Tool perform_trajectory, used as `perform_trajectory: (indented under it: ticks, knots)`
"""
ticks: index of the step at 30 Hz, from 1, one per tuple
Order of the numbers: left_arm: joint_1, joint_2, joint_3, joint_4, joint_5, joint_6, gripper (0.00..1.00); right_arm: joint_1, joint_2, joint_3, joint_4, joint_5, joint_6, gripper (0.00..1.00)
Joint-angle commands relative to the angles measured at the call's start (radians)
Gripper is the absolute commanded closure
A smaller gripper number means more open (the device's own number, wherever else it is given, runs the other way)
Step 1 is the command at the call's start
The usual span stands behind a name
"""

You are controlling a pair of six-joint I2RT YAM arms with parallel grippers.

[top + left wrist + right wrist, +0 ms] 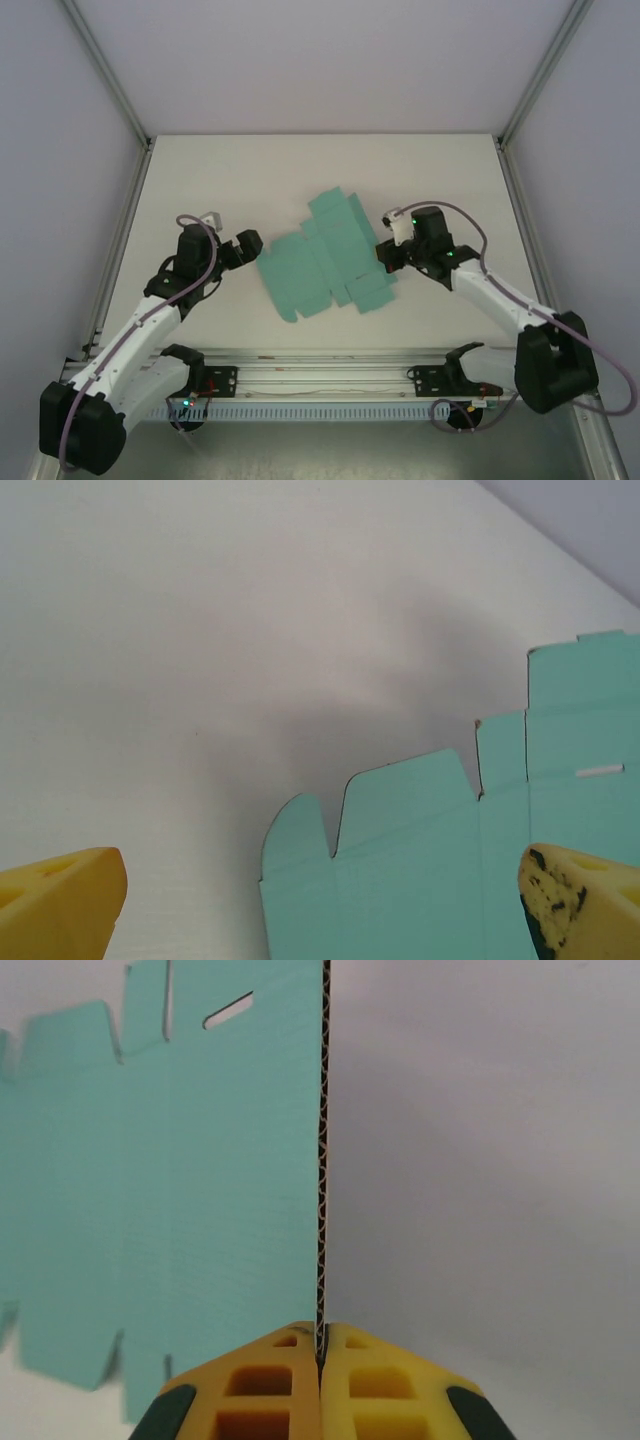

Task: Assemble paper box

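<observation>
The paper box (325, 265) is a flat teal die-cut sheet with flaps and tabs, lying mid-table. My right gripper (386, 254) is at the sheet's right edge. In the right wrist view its yellow fingers are shut (321, 1345) on the corrugated edge of the sheet (200, 1180), which stands edge-on between them. My left gripper (248, 247) is at the sheet's left edge, open. In the left wrist view its fingertips (60, 905) stand wide apart at the bottom corners, with the sheet's rounded flaps (420, 850) lying below and ahead, untouched.
The white table (200, 190) is enclosed by pale walls and metal frame posts (105, 75). An aluminium rail (320, 375) with both arm bases runs along the near edge. Bare table surface lies behind and to both sides of the sheet.
</observation>
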Motion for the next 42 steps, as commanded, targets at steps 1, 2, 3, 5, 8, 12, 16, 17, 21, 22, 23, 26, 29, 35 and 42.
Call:
perform_trajectory:
  ticks: [1, 2, 3, 5, 8, 12, 16, 17, 21, 22, 23, 26, 29, 35, 42]
  knots:
    - [0.0, 0.049, 0.046, 0.048, 0.075, 0.015, 0.0, 0.053, 0.053, 0.078, 0.034, 0.263, -0.236, 1.0]
    - [0.0, 0.068, 0.055, 0.071, 0.11, 0.016, 0.0, 0.081, 0.071, 0.085, 0.057, 0.32, -0.289, 1.0]
    - [0.0, 0.091, 0.068, 0.09, 0.143, 0.017, 0.0, 0.118, 0.089, 0.087, 0.092, 0.388, -0.352, 1.0]
    - [-0.001, 0.137, 0.102, 0.104, 0.183, 0.01, 0.0, 0.189, 0.115, 0.086, 0.149, 0.49, -0.475, 1.0]
    - [0.0, 0.208, 0.164, 0.119, 0.261, 0.008, 0.0, 0.294, 0.158, 0.06, 0.27, 0.64, -0.662, 1.0]
    - [-0.001, 0.296, 0.236, 0.169, 0.32, -0.021, 0.0, 0.37, 0.213, 0.013, 0.465, 0.743, -0.787, 1.0]
    - [-0.006, 0.404, 0.333, 0.19, 0.446, -0.031, 0.0, 0.393, 0.213, 0.02, 0.455, 0.688, -0.753, 1.0]
    - [-0.01, 0.429, 0.353, 0.198, 0.464, -0.031, 0.0, 0.401, 0.21, 0.016, 0.459, 0.683, -0.754, 1.0]
    - [-0.029, 0.538, 0.467, 0.139, 0.472, 0.012, 0.0, 0.411, 0.198, 0.008, 0.452, 0.686, -0.756, 1.0]
    - [-0.034, 0.562, 0.498, 0.112, 0.474, 0.026, 0.0, 0.412, 0.194, 0.008, 0.439, 0.682, -0.756, 1.0]
    - [-0.038, 0.587, 0.528, 0.092, 0.487, 0.045, 0.01, 0.412, 0.188, 0.008, 0.427, 0.677, -0.756, 1.0]
    - [-0.056, 0.641, 0.599, 0.034, 0.482, 0.108, 0.0, 0.415, 0.175, -0.004, 0.421, 0.679, -0.749, 1.0]
    - [-0.074, 0.679, 0.644, -0.005, 0.46, 0.127, 0.02, 0.417, 0.166, -0.01, 0.422, 0.684, -0.739, 1.0]
    - [-0.147, 0.693, 0.589, 0.047, 0.48, 0.113, 0.26, 0.417, 0.157, -0.026, 0.444, 0.696, -0.714, 1.0]
    - [-0.217, 0.609, 0.468, 0.06, 0.365, 0.064, 0.35, 0.417, 0.131, -0.024, 0.471, 0.73, -0.688, 1.0]
